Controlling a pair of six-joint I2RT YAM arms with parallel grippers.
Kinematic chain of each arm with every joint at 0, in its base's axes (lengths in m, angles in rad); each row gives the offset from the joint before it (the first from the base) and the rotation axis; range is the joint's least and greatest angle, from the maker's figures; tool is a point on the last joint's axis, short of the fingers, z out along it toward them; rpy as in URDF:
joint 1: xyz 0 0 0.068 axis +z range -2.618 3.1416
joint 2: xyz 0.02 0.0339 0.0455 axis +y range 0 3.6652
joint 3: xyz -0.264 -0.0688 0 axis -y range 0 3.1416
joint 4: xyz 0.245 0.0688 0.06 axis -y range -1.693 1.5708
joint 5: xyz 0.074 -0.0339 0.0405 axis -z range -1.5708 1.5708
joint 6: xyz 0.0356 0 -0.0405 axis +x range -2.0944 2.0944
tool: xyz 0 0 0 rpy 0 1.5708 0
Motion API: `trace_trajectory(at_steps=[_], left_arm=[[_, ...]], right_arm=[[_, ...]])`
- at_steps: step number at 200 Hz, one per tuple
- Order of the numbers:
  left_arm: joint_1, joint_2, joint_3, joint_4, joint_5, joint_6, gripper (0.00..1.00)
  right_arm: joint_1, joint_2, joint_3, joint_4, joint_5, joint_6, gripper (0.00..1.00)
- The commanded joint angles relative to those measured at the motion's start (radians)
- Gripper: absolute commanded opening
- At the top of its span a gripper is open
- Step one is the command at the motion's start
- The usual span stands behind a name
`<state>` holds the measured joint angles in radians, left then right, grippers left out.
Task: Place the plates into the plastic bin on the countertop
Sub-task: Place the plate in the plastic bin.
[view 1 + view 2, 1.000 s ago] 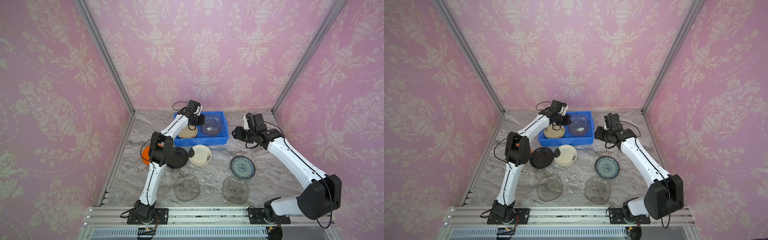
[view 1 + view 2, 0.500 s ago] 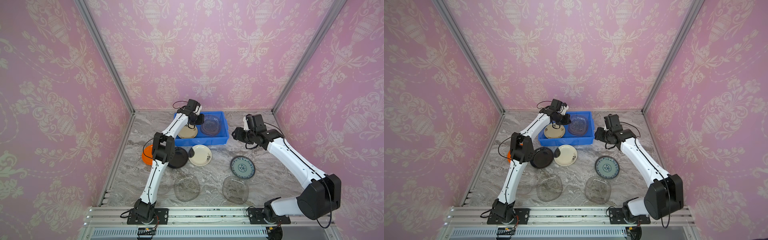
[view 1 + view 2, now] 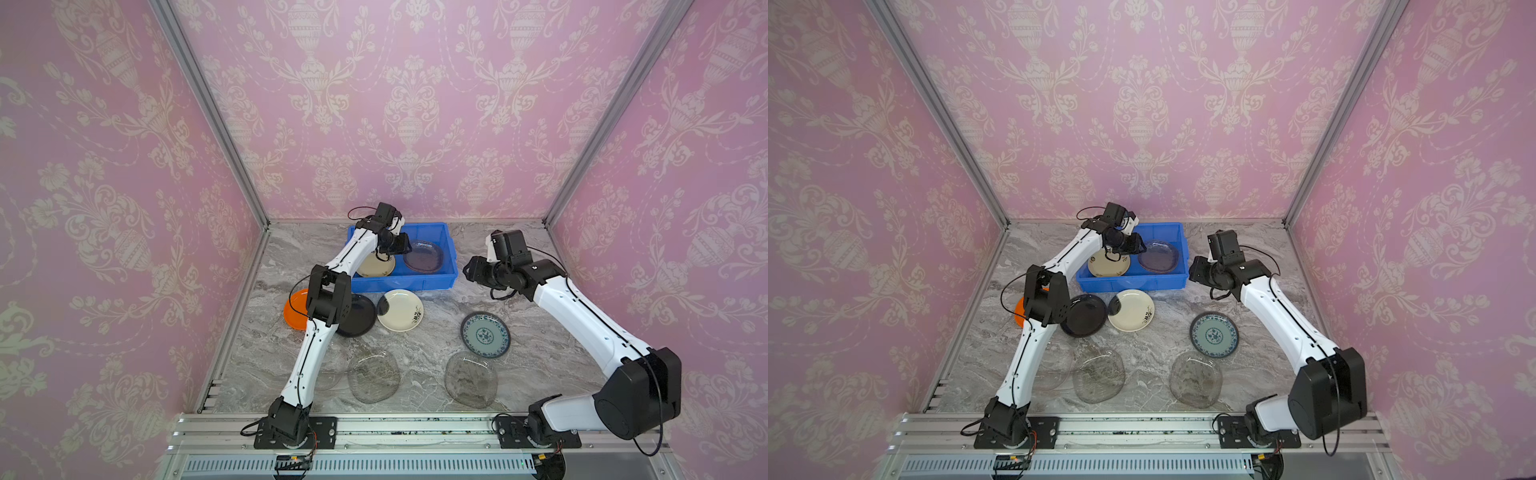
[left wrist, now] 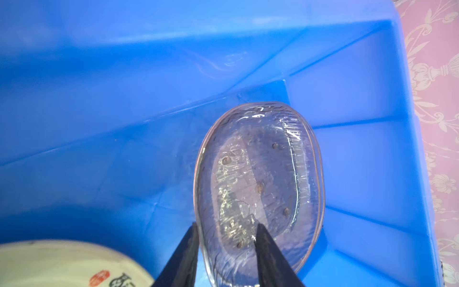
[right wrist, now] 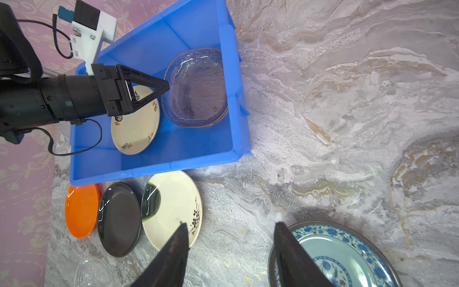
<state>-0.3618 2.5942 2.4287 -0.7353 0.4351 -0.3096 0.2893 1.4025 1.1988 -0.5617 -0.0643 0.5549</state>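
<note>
In the blue bin (image 3: 440, 277): cream plate (image 3: 376, 266), glass plate (image 4: 260, 174); left hand (image 4: 226, 224) parted astride its rim; right hand (image 5: 231, 223) apart, empty. Most other plates (image 3: 401, 311) wait on desk (image 3: 428, 345).

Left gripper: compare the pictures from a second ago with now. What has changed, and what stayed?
The left gripper has opened its jaws and let go of the glass plate, which now rests in the blue bin beside the cream plate; its fingers still straddle the rim. The right gripper, open, and the plates outside the bin have not moved.
</note>
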Motion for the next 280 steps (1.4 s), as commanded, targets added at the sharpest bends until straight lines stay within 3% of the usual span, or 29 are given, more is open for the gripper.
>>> trace_trajectory(at_steps=[1, 171, 243, 256, 280], left_arm=[[0.009, 0.001, 0.035, -0.014, -0.004, 0.005, 0.42], [-0.009, 0.037, 0.032, 0.018, 0.007, -0.027, 0.40], [-0.015, -0.127, 0.014, 0.041, -0.050, 0.003, 0.69], [-0.026, -0.197, -0.058, 0.062, -0.060, 0.011, 0.74], [-0.056, -0.389, -0.328, 0.192, -0.072, 0.005, 0.80]], right_arm=[[-0.003, -0.020, -0.015, -0.001, -0.012, 0.017, 0.57], [-0.003, -0.005, -0.055, 0.010, -0.020, 0.007, 0.57], [-0.001, -0.109, -0.167, -0.085, -0.055, -0.052, 0.55], [-0.001, -0.165, -0.207, -0.145, -0.053, -0.069, 0.55], [-0.001, -0.287, -0.264, -0.264, -0.046, -0.075, 0.54]])
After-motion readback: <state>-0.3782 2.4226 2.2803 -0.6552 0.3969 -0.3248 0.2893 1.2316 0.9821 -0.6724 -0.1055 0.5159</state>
